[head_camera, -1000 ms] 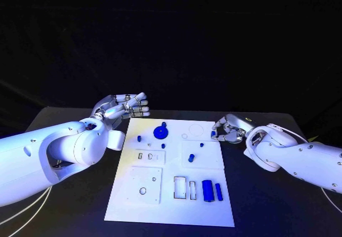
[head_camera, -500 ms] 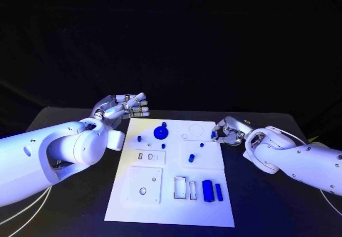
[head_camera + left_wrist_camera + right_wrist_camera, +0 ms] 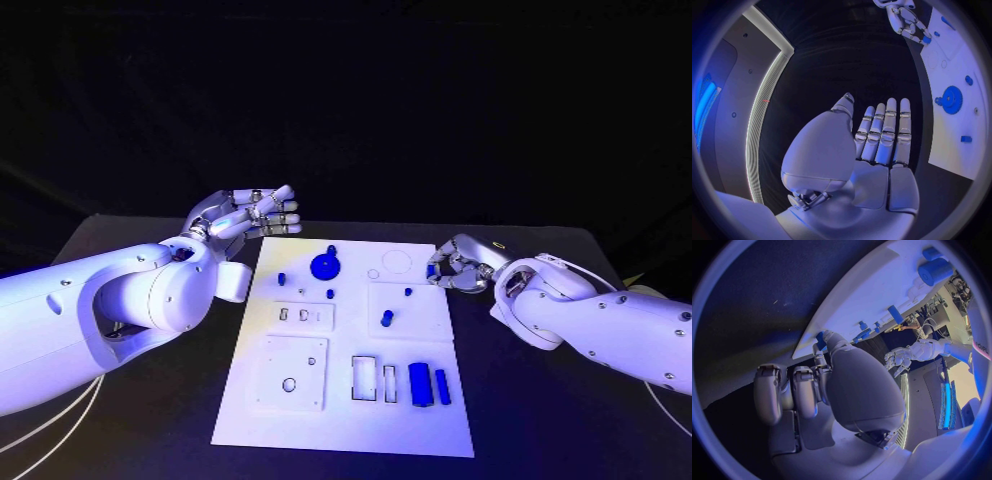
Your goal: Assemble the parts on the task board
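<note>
Hands flanking the white board (image 3: 346, 420) on the counter (image 3: 562, 400).
Left hand (image 3: 248, 215) is hovering spread and empty; right hand (image 3: 459, 264) is pinching a small blue part (image 3: 820, 340) at the board's edge.

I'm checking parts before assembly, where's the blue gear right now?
In the head view the blue gear lies on the task board near its far edge, left of centre, closer to the left hand than the right hand.
</note>
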